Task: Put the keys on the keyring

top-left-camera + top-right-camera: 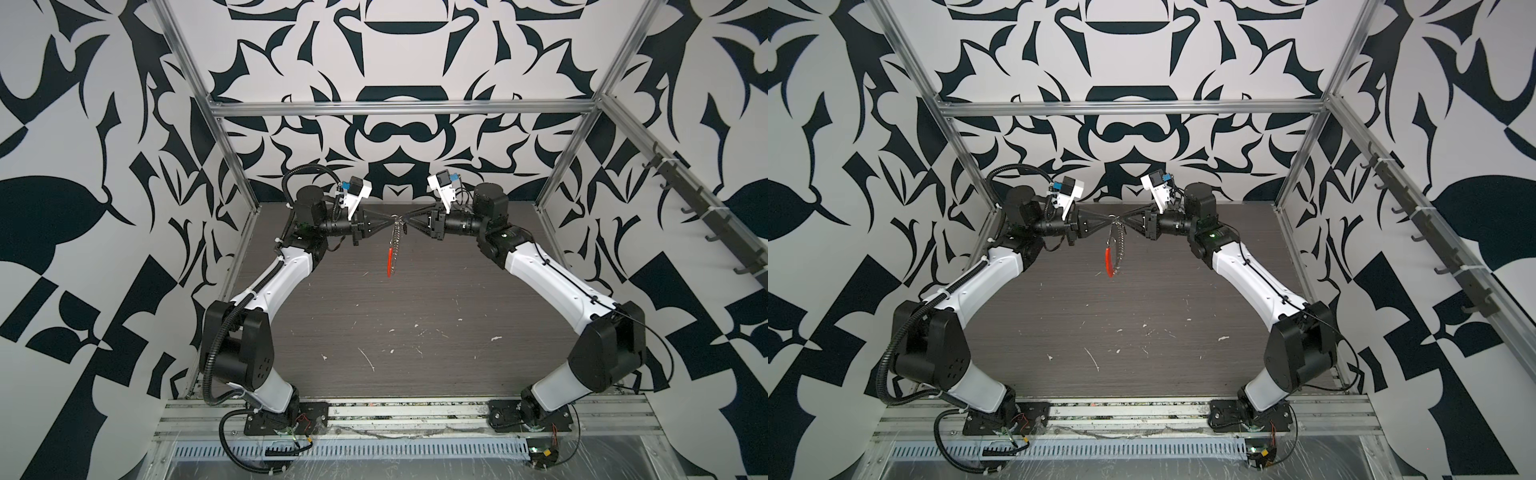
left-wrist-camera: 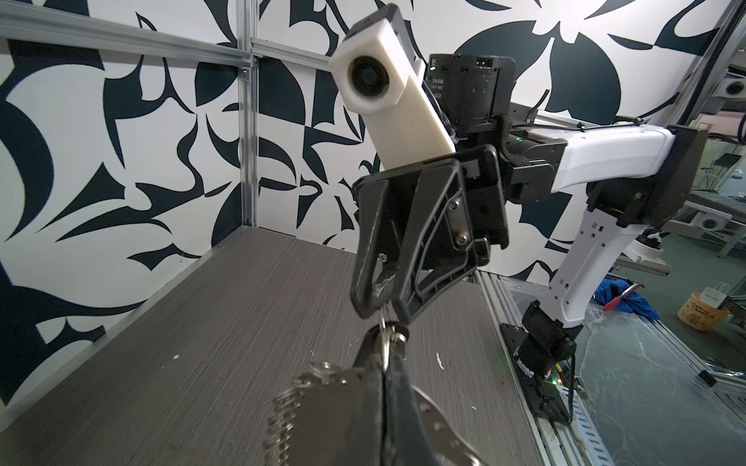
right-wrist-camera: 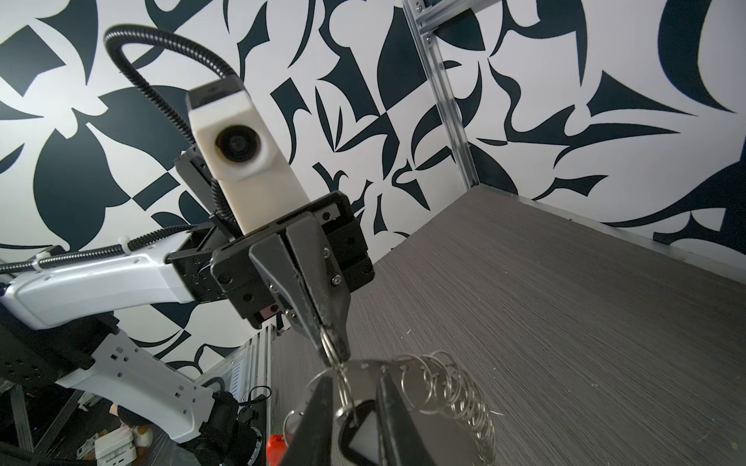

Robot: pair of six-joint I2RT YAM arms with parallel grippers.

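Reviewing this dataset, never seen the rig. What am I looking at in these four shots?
Two robot arms on a table, each ending in pincer jaws. Two pictures look down from one overhead stereo camera, so they nearly match; the other two come from a camera on each wrist. The left gripper has its jaws shut on the top of the keyring, a big loop fringed with split rings plus an orange-red segment, hanging down. The right gripper meets it; a small black key tag hangs just below the tips of its jaws, which are still closing. On the table I see only white flecks.
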